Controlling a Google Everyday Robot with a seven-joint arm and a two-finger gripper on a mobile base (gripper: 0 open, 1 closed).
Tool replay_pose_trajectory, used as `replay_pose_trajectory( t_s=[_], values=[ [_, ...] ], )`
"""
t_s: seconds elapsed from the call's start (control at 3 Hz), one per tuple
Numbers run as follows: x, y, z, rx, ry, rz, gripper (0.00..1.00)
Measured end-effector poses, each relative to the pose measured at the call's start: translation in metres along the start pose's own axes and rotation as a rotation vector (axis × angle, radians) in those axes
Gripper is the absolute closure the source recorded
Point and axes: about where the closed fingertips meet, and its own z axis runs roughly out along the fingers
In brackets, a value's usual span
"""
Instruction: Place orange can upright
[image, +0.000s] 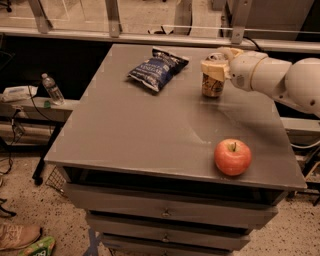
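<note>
Between the fingers of our gripper (214, 68), closed on its top, the orange can (212, 87) stands upright on the table (140, 130), so we judge only letting go remains.

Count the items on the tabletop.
3: blue chip bag rear centre; orange can upright rear right, gripper clamped on its top; red apple front right. None seems hidden.

Grey metal desk (150, 130) carries blue crinkled chip bag (157, 69) upper centre, round red apple (232, 156) lower right, upright orange-gold drink can (212, 86) upper right, gripper (215, 66) clasping its top.
</note>
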Motion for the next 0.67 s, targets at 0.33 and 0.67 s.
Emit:
replay_pose_trajectory(
  t_s=[0.33, 0.67],
  values=[
    [0.0045, -0.0018, -0.0019, -0.002, -0.018, 0.028, 1.0],
    [0.0077, -0.003, -0.0033, -0.003, -0.03, 0.049, 1.0]
  ],
)
